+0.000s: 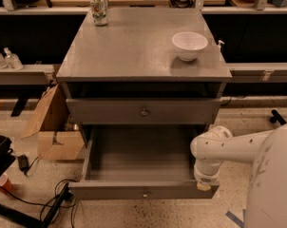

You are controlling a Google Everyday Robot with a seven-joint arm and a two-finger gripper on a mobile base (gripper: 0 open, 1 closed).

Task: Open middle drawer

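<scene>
Camera view: hand (205, 183) at grey cabinet (134, 46) (speckled floor (181, 213)).

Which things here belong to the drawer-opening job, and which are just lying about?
Job: pulled-out middle drawer, its knob; hand at the drawer's right front corner.
Lying about: bowl, can, cardboard box, bottles, closed upper drawer.

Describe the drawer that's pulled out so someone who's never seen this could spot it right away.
Find the grey cabinet with a white bowl on top. Below its shut, knobbed drawer front, the middle drawer juts forward, showing its grey interior, with the robot's tool at its front right corner. It alone is open.
</scene>
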